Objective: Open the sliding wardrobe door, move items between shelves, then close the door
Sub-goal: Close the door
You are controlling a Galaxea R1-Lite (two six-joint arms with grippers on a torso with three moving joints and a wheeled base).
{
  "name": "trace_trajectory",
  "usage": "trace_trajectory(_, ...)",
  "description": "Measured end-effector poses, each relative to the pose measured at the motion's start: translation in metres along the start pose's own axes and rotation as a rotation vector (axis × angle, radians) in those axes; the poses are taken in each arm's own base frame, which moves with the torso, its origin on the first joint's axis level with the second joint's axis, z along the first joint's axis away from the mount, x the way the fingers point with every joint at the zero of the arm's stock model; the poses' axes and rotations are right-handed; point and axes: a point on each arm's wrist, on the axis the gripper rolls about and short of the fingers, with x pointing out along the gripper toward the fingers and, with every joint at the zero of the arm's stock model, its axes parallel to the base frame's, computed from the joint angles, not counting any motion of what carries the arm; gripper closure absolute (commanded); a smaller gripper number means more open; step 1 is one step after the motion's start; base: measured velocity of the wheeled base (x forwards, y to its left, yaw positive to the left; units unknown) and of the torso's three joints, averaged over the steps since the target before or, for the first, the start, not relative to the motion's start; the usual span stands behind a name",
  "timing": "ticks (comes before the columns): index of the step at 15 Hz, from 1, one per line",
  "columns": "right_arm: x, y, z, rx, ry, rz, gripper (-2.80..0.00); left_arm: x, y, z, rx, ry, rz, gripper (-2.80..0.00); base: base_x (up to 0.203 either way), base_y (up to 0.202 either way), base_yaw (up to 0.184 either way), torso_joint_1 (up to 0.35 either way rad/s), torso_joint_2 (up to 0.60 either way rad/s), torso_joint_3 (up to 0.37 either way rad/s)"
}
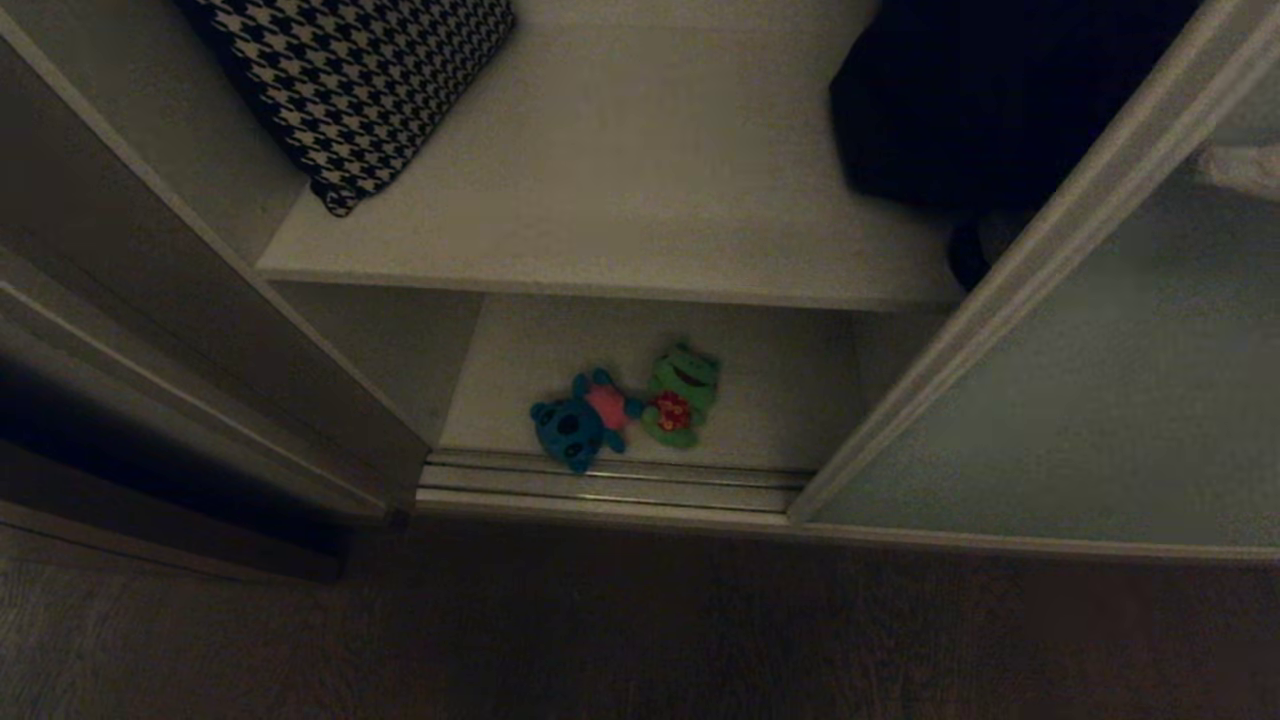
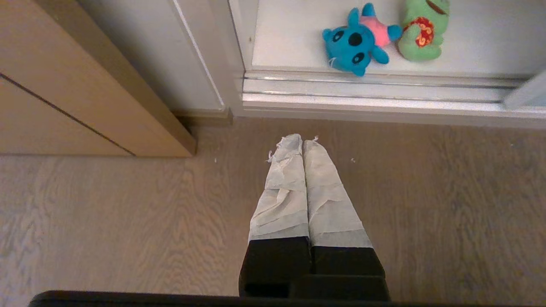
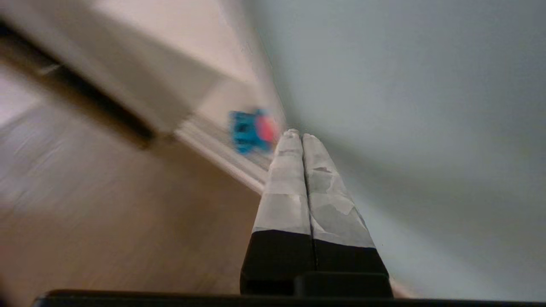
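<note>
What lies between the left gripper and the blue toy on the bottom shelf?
In the left wrist view, bare wooden floor and then the silvery door rail lie between the shut left gripper and the blue toy.

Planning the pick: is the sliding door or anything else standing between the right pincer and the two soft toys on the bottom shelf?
The sliding door does, for the green toy. The sliding wardrobe door stands off to the right, leaving the blue toy exposed behind the floor rail. The right pincer, shut, is beside the door panel.

toys (image 1: 625, 408) on lower shelf (image 1: 780, 400), behind rail (image 1: 610, 485)
</note>
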Motion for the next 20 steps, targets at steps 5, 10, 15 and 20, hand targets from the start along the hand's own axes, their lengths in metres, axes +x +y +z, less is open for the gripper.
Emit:
trace_trajectory(5, -0.03, 0.03, 0.002, -0.058, -0.025, 0.264, 0.0, 0.0, 0.0, 0.0, 0.001, 0.0, -0.001, 0.0, 0.0, 0.0, 0.0, 0.0, 0.0, 0.0)
trace_trajectory(10, -0.079, 0.022, 0.006, -0.068, -0.076, 0.14, 0.0, 0.0, 0.0, 0.0, 0.0, 0.0, -0.001, 0.0, 0.0, 0.0, 0.0, 0.0, 0.0, 0.0)
trace_trajectory(15, -0.104, 0.011, 0.023, -0.124, -0.173, -0.437, 0.0, 0.0, 0.0, 0.0, 0.0, 0.0, 0.0, 0.0, 0.0, 0.0, 0.0, 0.0, 0.0, 0.0)
trace_trajectory(20, -0.129, 0.029, 0.041, -0.251, -0.202, -1.039, 0.0, 0.0, 0.0, 0.0, 0.0, 0.0, 0.0, 0.0, 0.0, 0.0, 0.0, 0.0, 0.0, 0.0)
